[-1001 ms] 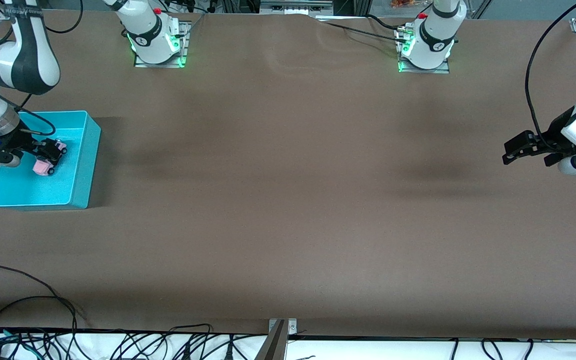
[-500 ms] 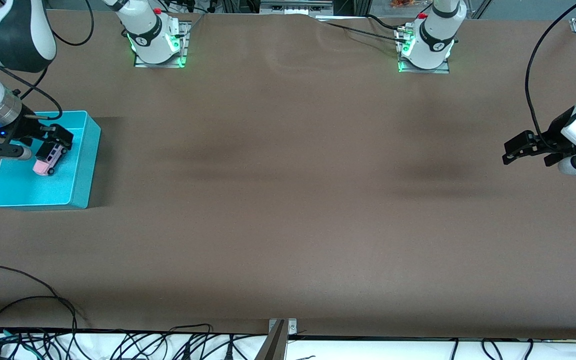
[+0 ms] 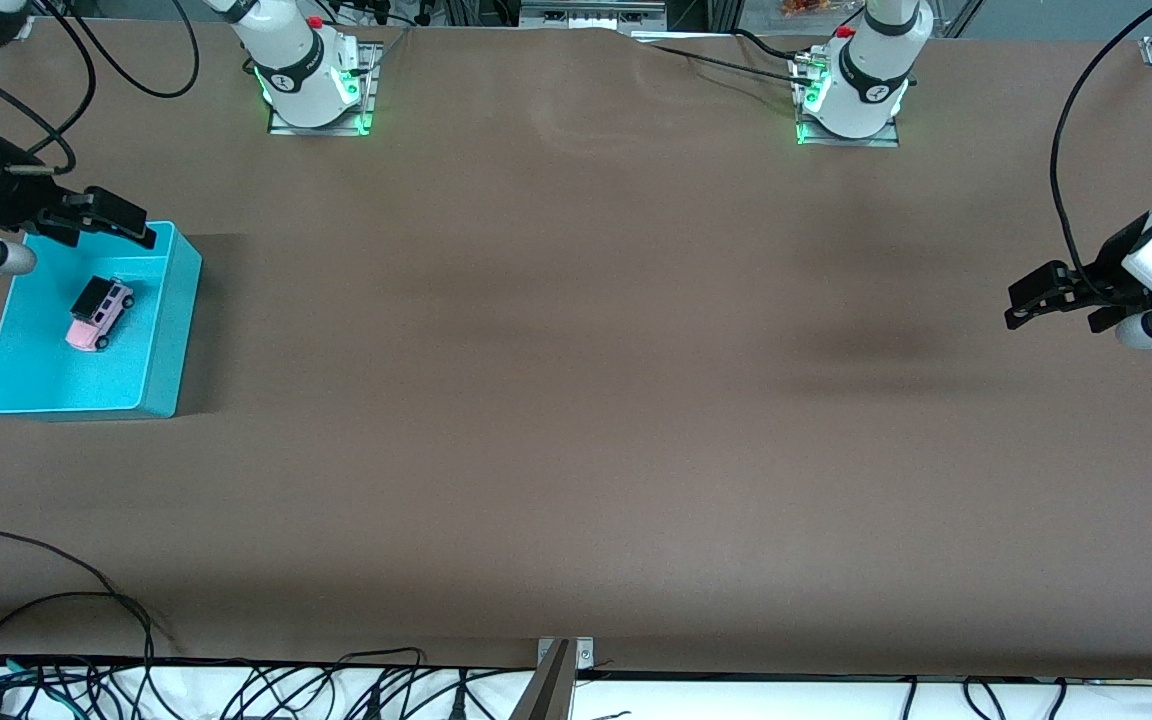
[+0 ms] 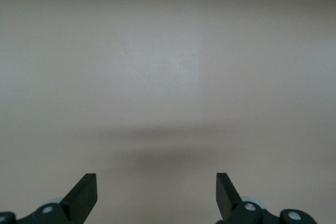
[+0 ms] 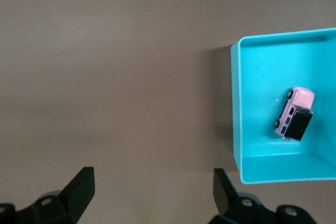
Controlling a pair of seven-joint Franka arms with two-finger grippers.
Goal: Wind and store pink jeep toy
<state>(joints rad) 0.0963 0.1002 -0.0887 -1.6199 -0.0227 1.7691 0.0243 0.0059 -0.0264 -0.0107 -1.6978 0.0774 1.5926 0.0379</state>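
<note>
count: one pink jeep toy [image 3: 98,313], one turquoise bin [image 3: 166,330] | jeep: lying in bin, below and clear of right gripper [image 3: 101,218], fingers spread, empty | left gripper [image 3: 1036,297]: waiting over bare table, fingers apart

Both grippers' jaws spread, empty.

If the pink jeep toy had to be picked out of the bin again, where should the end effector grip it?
Probably across its long flanks, coming straight down. The pink jeep toy sits on its wheels on the turquoise bin's floor, angled to the walls and clear of them. The open right end effector, over the bin's rim, would need turning to match.
</note>
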